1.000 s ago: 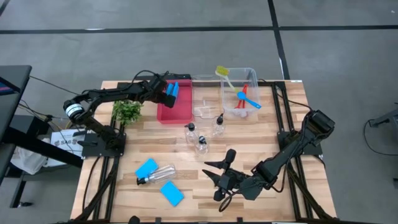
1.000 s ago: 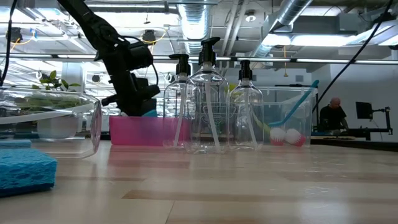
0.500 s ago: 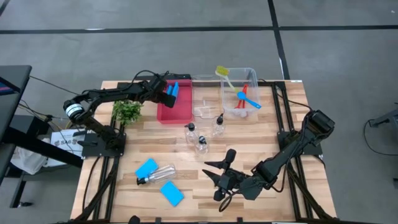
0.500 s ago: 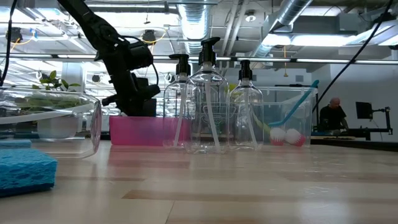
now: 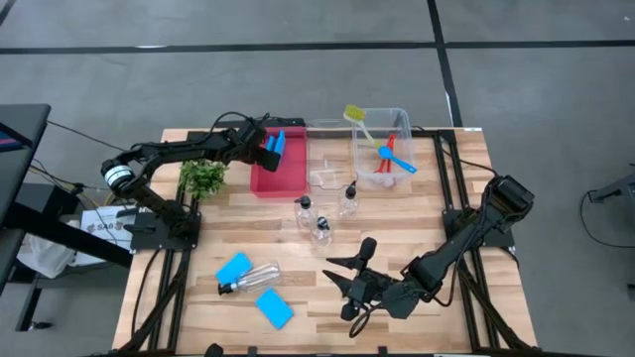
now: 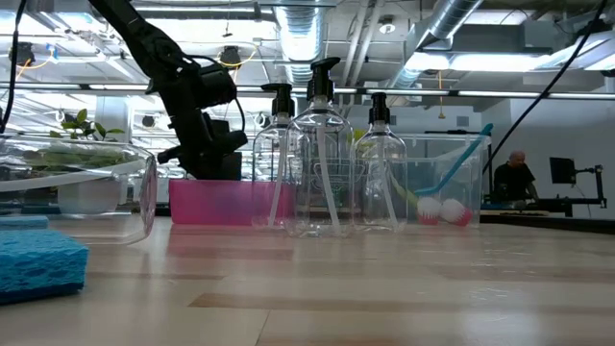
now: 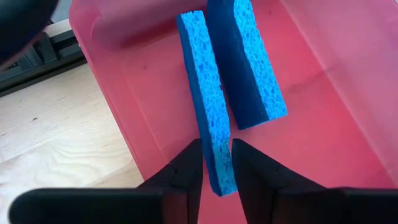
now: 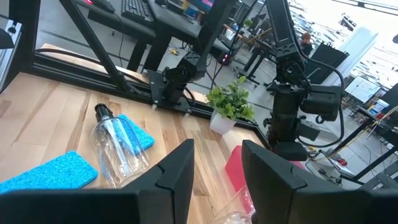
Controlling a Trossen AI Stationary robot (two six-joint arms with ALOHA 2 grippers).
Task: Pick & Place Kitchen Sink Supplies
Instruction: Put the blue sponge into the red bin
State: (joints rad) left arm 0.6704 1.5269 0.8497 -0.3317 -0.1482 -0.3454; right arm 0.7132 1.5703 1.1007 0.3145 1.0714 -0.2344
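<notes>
Nearest the front edge of the counter, the unsorted stock: two sponges and a bottle on its side between them, none binned yet. The right tool waits low beside them, fingers parted and empty, well clear of the edge.

Mid-counter, three upright bottles stand in a tight cluster – little room between them for fingers, so a knock looks likely (my guess).

Farther back the sorting shows: brushes lie in the clear bin, and the red tray holds one sponge standing on edge. The left tool is over that tray with a second sponge on edge between its fingers – whether gripped or just let go I cannot tell. The plant sits just beside the left arm; the middle bin looks empty. Roughly a third done, I judge.
</notes>
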